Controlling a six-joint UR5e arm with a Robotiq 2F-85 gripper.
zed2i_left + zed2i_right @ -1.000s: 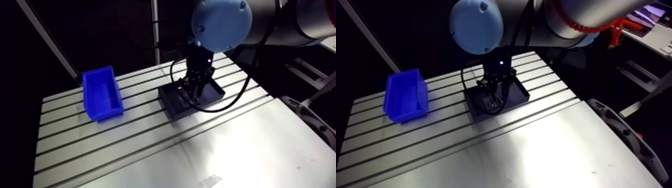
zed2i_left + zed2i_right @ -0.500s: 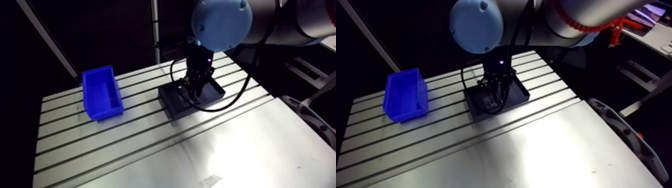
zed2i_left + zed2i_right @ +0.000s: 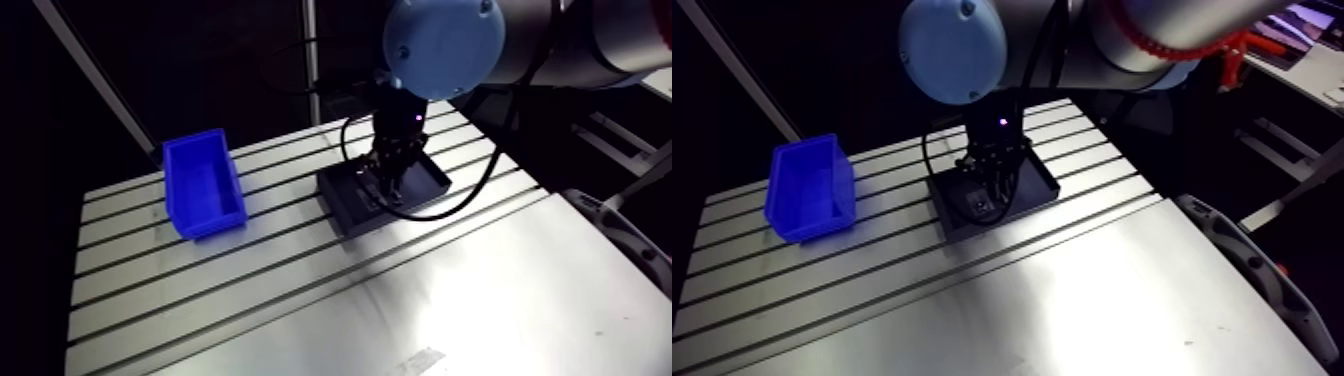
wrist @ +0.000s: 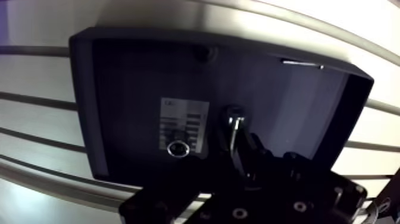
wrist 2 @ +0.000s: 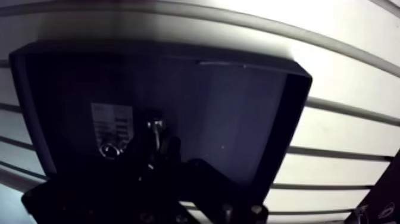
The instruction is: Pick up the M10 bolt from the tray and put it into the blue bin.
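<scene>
I count one blue bin [image 3: 212, 226], one black tray [image 4: 80, 101] and one end effector [image 4: 241, 152] over the slotted bench [image 3: 300, 290]. In the arm view the bin and the tray sit well apart, with the end effector hanging down into the tray's space. From there its fingers are too dark and small for me to read, and I can't see much inside the tray.

The wrist view fills that in. The tray floor carries one white label [image 4: 184, 116] and three shiny metal pieces. One is the M10 bolt [image 4: 233, 119], whose shank runs back between the fingertips, and the fingers look clamped together on it. Its head points ahead, just beside the label; I cannot tell whether it touches the floor. Another is a small round piece [image 4: 178, 148] lying on the label's near edge. The bin is out of this view
</scene>
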